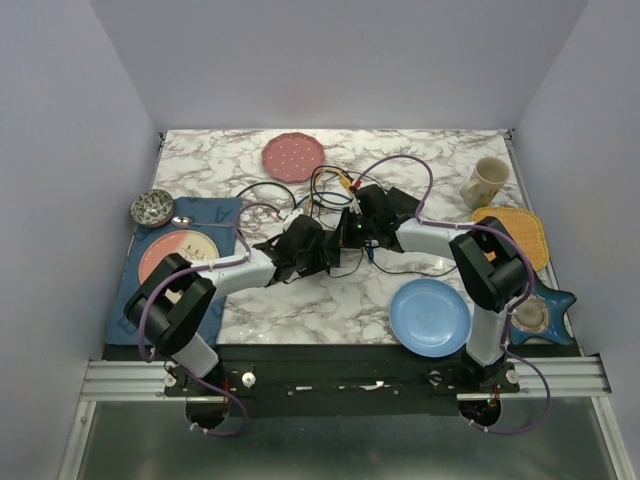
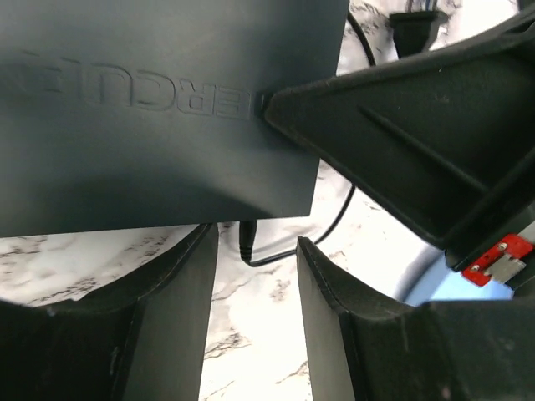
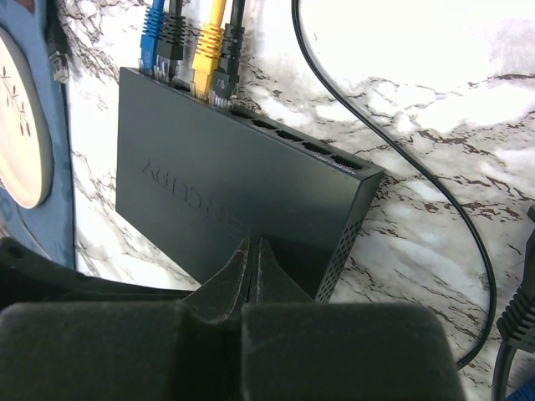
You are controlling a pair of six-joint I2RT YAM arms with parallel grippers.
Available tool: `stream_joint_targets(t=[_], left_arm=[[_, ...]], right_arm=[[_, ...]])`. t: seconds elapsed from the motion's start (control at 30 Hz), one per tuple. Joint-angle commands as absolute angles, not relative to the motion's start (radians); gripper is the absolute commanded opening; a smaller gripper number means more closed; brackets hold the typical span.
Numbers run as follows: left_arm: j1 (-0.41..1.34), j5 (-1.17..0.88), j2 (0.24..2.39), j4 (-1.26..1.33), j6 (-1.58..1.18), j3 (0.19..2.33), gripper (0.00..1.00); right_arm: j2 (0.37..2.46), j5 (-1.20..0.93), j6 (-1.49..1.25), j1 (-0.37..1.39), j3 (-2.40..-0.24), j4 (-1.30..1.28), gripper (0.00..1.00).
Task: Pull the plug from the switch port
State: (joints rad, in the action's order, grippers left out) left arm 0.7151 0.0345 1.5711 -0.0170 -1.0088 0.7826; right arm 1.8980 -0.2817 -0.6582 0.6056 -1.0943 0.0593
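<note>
— Where is the switch (image 3: 217, 188) lying at this moment?

— We are seeing it lying flat on the marble table (image 1: 300, 300), about the middle, between the two arms; in the top view the arms are covering most of it; raised letters are showing on its lid

— And the plugs?

— In the right wrist view four are sitting side by side at the left end of its far edge: a blue plug (image 3: 153, 33), a black plug (image 3: 172, 38), a yellow plug (image 3: 209, 46) and a second black plug (image 3: 231, 46); the sockets (image 3: 318, 150) to their right are showing as dark openings

— What is the right gripper (image 3: 251, 251) doing?

— We are finding it clenched, with nothing between the fingers; the joined tip is pressing on the lid of the switch, near its near edge; the left wrist view is showing this same tip touching the lid just beside the letters

— And the left gripper (image 2: 255, 251)?

— It is released; its fingers (image 2: 171, 317) are standing apart at the switch's other long edge; a small black plug (image 2: 247, 238) with a thin black cable is showing between them, just under that edge; it is touching neither finger, as far as we are able to tell; whether it is sitting in a socket we cannot tell

— What else is lying around?

— A pink plate (image 1: 294, 156) at the far side, a mug (image 1: 485, 182) at the far right, a blue plate (image 1: 430, 316) near the right arm
</note>
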Motion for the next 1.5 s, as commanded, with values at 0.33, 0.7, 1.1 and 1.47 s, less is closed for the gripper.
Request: stream_joint_targets(t=[0.33,0.7,1.1,1.47], left_arm=[[0.782,0.202,1.693,-0.241,-0.965,0.91,0.49],[0.785,0.241,1.672,-0.201,-0.988,0.897,0.44],[0.79,0.268,1.718,-0.206,-0.977,0.931,0.22],[0.795,0.27,1.712,-0.207,-0.973,0.913,0.0]], right_arm=[[1.931,-0.215,-0.641,0.603,-1.08,-0.034,0.01],[1.939,-0.215,-0.641,0.603,-1.077,-0.032,0.01],[1.937,-0.216,-0.644,0.603,-1.069,-0.034,0.01],[1.804,-0.153,-0.635,0.603,-0.991,-0.044,0.44]])
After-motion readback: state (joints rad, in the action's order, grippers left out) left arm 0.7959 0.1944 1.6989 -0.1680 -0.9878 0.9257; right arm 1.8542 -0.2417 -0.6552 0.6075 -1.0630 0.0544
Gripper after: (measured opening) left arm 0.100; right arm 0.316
